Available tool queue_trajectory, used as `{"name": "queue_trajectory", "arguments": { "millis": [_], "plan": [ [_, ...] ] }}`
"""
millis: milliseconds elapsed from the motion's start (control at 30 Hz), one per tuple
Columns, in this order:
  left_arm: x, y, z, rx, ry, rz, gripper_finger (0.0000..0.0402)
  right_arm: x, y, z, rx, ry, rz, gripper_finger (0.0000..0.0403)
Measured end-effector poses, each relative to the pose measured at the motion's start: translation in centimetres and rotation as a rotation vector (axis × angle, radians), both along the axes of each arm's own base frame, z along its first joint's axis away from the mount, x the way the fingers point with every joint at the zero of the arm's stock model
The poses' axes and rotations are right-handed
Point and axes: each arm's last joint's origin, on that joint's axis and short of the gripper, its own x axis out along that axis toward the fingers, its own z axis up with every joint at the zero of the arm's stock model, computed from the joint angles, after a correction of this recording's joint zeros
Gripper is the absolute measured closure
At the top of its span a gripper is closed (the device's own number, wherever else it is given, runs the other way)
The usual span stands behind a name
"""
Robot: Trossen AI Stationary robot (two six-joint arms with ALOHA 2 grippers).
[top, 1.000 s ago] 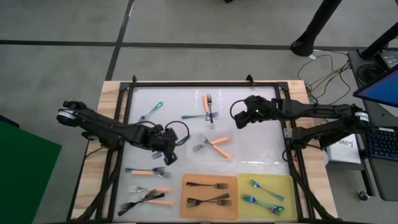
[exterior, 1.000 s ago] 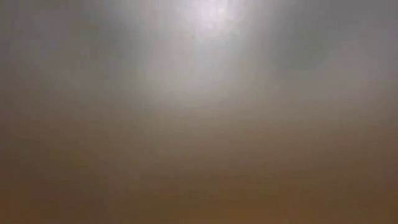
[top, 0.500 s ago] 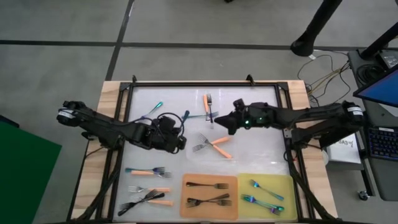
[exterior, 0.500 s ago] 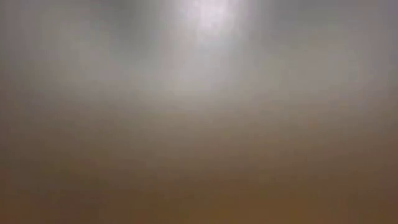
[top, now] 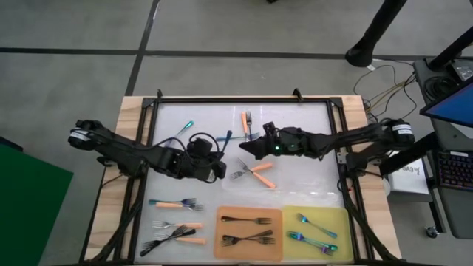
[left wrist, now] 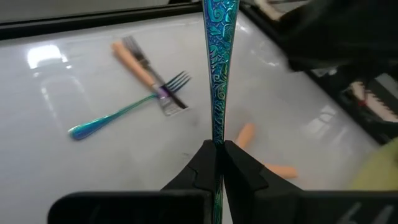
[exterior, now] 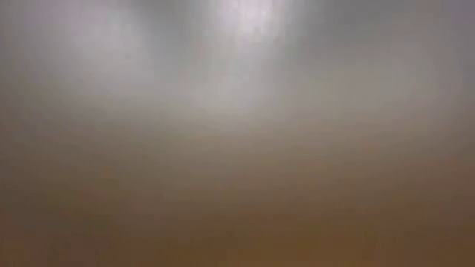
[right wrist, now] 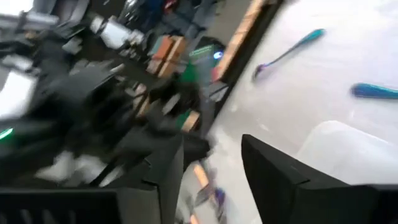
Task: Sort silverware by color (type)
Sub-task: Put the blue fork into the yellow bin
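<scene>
Left gripper (top: 219,155): clamped tight on an iridescent fork (left wrist: 219,74), handle pinched between the fingertips (left wrist: 205,163); in wrist view the patterned blue-teal handle sticks straight out past the jaws; sits left of table centre
Right gripper (top: 244,150): jaws apart, nothing between the fingers (right wrist: 283,177); reached in over the table (top: 303,174) middle, just beside the left gripper, near the crossed orange-handled forks (top: 255,171)
Held fork: tip shows in high view (top: 227,136) just above the left gripper
Loose iridescent forks: one near top-left (top: 179,133); another lying against an orange-handled fork (top: 246,124) near top centre, seen in left wrist view (left wrist: 118,116)
Orange mat (top: 248,233): 3 black forks (top: 247,219) on it
Yellow mat (top: 318,232): iridescent forks (top: 317,225) on it
Bottom-left pile: orange-handled forks (top: 176,204) plus a black one (top: 166,241), mixed
Low view: total blur, can't tell anything
</scene>
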Motion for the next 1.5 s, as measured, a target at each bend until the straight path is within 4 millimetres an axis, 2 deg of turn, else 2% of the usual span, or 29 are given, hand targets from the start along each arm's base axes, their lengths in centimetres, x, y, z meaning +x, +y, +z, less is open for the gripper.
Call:
{"name": "queue_trajectory", "arguments": {
  "millis": [133, 233, 467, 733, 967, 1500],
  "plan": [
    [0.4, -0.1, 0.0, 0.004, -0.016, -0.017, 0.0401, 0.5, -0.5, -1.0, 0.059, 0.019, -0.070, 0.0236],
    [0.5, -0.1, -0.1, 0.005, -0.011, -0.016, 0.0401, 0.9, -0.6, -1.0, 0.061, 0.019, -0.082, 0.0235],
    [1.1, -0.4, -0.8, -0.014, -0.011, -0.035, 0.0401, 2.1, -0.6, 1.3, -0.018, -0.023, -0.072, 0.0235],
    [1.3, -0.4, -1.0, -0.012, -0.005, -0.035, 0.0401, 2.8, -0.7, 2.7, -0.090, 0.139, -0.080, 0.0237],
    [1.3, -0.4, -1.0, -0.006, -0.004, -0.034, 0.0401, 3.3, -0.8, 3.4, -0.113, 0.164, -0.091, 0.0240],
    [1.4, -0.4, -0.9, 0.003, -0.020, -0.038, 0.0401, 3.9, -0.7, 2.3, -0.086, 0.205, -0.071, 0.0288]
  ]
}}
